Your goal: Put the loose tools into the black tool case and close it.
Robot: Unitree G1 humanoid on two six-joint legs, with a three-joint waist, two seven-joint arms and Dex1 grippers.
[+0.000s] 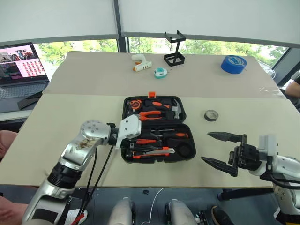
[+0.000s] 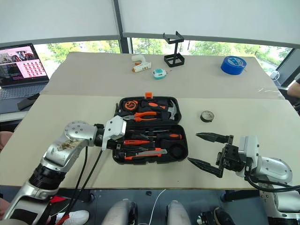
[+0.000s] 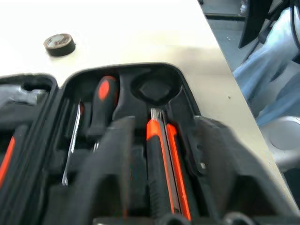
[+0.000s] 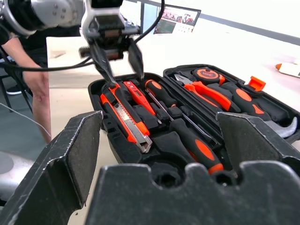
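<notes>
The black tool case [image 1: 187, 154] lies open in the middle of the near table, its orange latch [image 1: 151, 94] on the far edge. In its near half lie the orange-and-black utility knife [image 1: 152, 151], a black-and-orange screwdriver [image 1: 172, 135] and other slim tools [image 4: 138, 96]. My left gripper [image 4: 126, 78] hangs just above the left end of that near half, open, with nothing between its fingers. To the right of the case, above the bare table, my right gripper [image 1: 219, 150] is open and empty, and it points at the case.
Pliers [image 1: 152, 114], a hammer [image 1: 176, 108] and a tape measure [image 1: 135, 104] fill the case's far half. A dark tape roll [image 1: 211, 115] lies right of the case. On the far table: white glue gun [image 1: 140, 63], wire stand [image 1: 174, 51], blue tape roll [image 1: 233, 64]. Laptop [image 1: 21, 65] at left.
</notes>
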